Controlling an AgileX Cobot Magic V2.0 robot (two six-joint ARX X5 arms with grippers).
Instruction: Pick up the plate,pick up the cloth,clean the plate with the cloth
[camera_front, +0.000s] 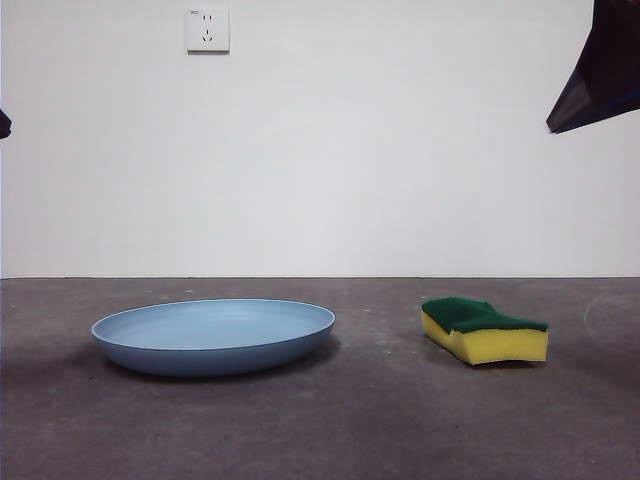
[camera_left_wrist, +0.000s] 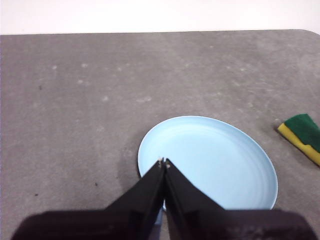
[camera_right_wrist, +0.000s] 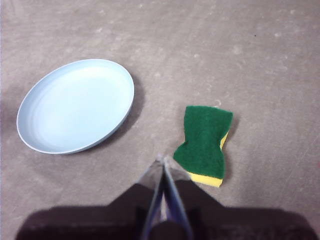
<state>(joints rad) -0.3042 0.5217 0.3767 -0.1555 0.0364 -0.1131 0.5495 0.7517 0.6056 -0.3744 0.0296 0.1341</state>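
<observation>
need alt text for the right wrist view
A light-blue plate and a green-topped yellow sponge lie apart on a grey table. The right gripper, shut and empty, hangs above them, nearer the sponge.

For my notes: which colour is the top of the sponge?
Dark green, over yellow foam; the sponge shows it best in the right wrist view.

Blue plate (camera_front: 213, 336) flat, sponge (camera_front: 484, 329) apart.

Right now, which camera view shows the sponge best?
The right wrist view: the whole sponge shows from above, green top and wavy sides. The front view shows it side-on, whole, beside the plate. The left wrist view cuts it off at the frame edge.
</observation>
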